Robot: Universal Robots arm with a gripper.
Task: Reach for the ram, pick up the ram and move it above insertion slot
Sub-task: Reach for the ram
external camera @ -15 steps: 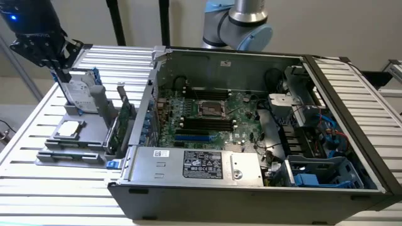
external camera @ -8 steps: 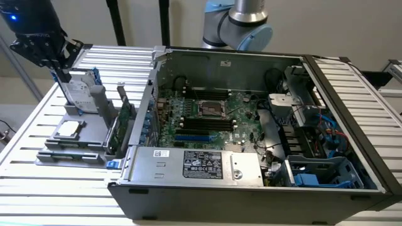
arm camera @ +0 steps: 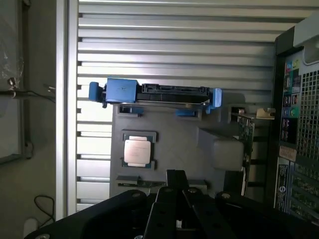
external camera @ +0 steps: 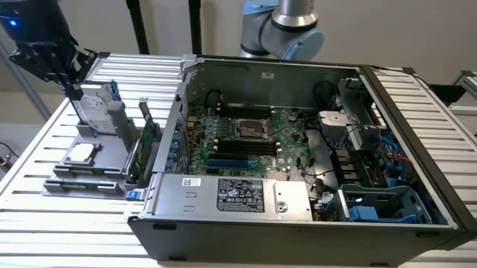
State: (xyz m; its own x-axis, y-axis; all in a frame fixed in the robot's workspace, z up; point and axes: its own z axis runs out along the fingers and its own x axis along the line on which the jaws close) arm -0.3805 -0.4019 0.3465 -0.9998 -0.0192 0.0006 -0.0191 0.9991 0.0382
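Spotter A: Nearest your exterior camera lies the open black-and-grey metal computer tower (external camera: 261, 240), on its side on the slatted aluminium table (external camera: 44, 245). Its green motherboard (external camera: 291, 125) faces up, and the long black memory slots (external camera: 242, 147) on it look empty to me.

Spotter B: Agreed. Beside the tower, on the exterior view's left, you have the grey plastic fixture tray (external camera: 104, 167). Your dark gripper (external camera: 73, 89) hangs over the tray's far end, close to the silver hard drive (external camera: 95, 111) that stands on edge in its blue caddy.

Spotter A: From the wrist view your gripper (arm camera: 177, 175) looks clenched on nothing. The broad green expansion card (external camera: 149, 140) standing on edge along the tray's tower side is not your target.

Spotter B: Right. Your target, the long narrow green ram stick (external camera: 84, 182), appears to stand on edge at the tray's near end, just past the small square silver processor chip (external camera: 82, 152), well apart from the slots.

Spotter A: So I judge you are at the very start: the reach is not finished, and nothing is grasped, lifted or brought above the slots.
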